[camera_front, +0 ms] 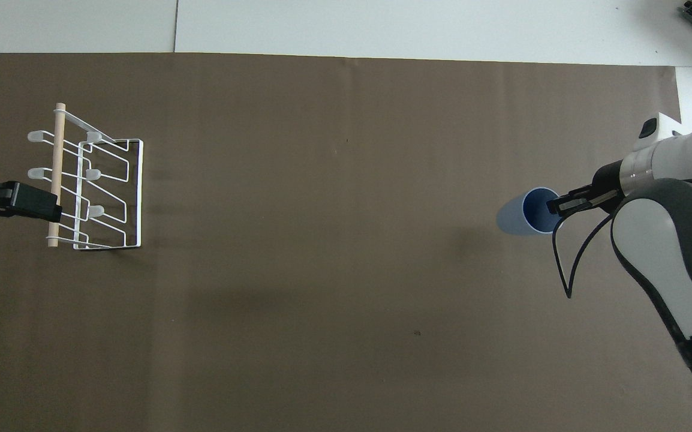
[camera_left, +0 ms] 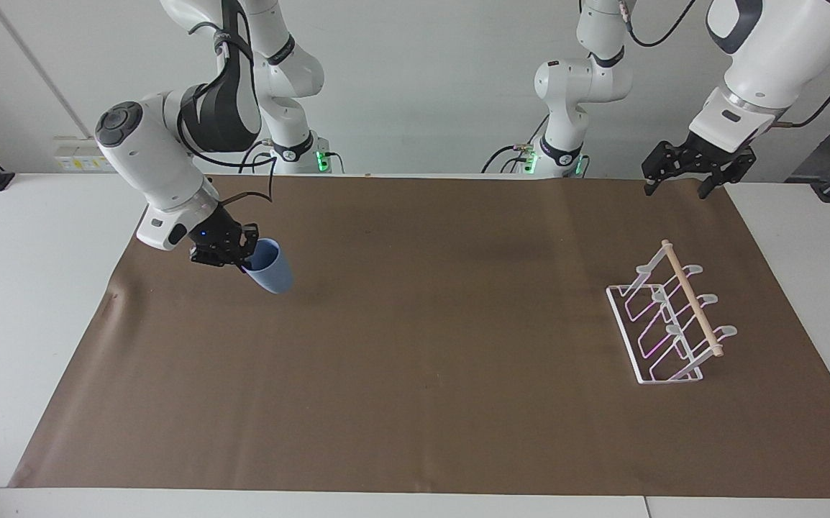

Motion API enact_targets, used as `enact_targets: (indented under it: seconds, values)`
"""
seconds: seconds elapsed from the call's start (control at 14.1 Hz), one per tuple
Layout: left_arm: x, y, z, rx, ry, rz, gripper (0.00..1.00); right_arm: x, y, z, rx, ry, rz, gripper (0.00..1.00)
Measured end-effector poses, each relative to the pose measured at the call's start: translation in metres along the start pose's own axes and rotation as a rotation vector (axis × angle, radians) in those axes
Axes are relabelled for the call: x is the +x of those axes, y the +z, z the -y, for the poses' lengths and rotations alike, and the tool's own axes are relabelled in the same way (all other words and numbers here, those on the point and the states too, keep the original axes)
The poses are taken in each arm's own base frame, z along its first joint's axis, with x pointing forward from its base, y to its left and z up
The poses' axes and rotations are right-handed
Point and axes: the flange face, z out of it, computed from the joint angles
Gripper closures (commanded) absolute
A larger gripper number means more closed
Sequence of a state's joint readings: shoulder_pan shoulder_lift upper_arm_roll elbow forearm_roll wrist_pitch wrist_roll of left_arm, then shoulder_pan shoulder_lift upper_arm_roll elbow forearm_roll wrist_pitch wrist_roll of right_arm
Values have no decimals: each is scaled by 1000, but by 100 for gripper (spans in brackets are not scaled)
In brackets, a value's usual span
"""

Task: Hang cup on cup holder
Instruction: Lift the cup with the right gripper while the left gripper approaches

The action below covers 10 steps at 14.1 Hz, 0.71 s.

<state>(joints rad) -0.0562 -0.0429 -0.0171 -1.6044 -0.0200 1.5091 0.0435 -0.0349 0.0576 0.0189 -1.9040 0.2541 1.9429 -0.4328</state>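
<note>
Right gripper [camera_left: 241, 257] clamped on the rim of a small light-blue tapered plastic cup [camera_left: 270, 265], cup tilted, lifted above the brown mat [camera_left: 415, 403] at the right arm's end, white wire cup holder with wooden dowel [camera_left: 674, 316] standing at the left arm's end, left gripper [camera_left: 680, 180] spread wide, waiting in the air over the mat's corner

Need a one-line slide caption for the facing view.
Right end effector lifts the tilted blue cup by its rim above the brown mat; left end effector waits open near the cup holder.
</note>
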Motion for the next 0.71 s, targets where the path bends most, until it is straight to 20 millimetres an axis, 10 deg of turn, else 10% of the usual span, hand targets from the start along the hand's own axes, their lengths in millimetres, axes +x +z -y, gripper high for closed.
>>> enact_targets:
  seconds: [0.71]
  values:
    - [-3, 2, 4, -8, -9, 26, 0, 14, -24, 59, 488, 88, -101, 100]
